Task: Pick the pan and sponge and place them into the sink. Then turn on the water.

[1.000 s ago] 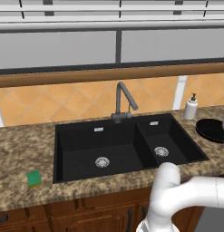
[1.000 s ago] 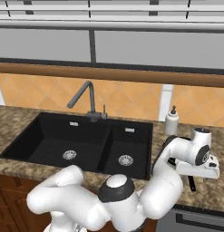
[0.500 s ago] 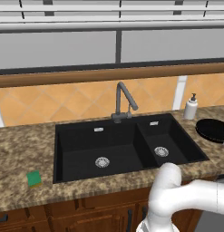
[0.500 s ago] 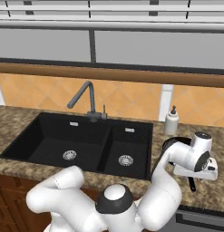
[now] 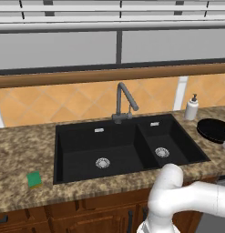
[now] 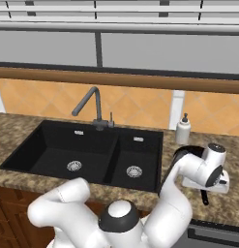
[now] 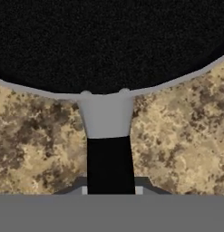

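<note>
Pan (image 7: 109, 45): handle (image 7: 109, 165) clamped between the gripper (image 7: 109, 191) fingers, long axis running straight ahead from them to the bowl, on the counter (image 7: 177, 136).

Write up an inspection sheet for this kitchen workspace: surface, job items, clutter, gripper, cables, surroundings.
Surface: speckled brown granite counter around the sink.
Pan: on the counter right of the sink, not yet in a basin; its handle runs toward the hand camera.
Sponge: flat on the counter left of the sink, untouched.
Sink: black double basin, both basins bare but for the drains.
Faucet: no stream visible.
Clutter: white soap dispenser behind the sink's right corner.
Gripper: shut on the pan handle.
Cables: nothing seen.
Surroundings: orange tiled backsplash, window above, wooden cabinets below.
</note>
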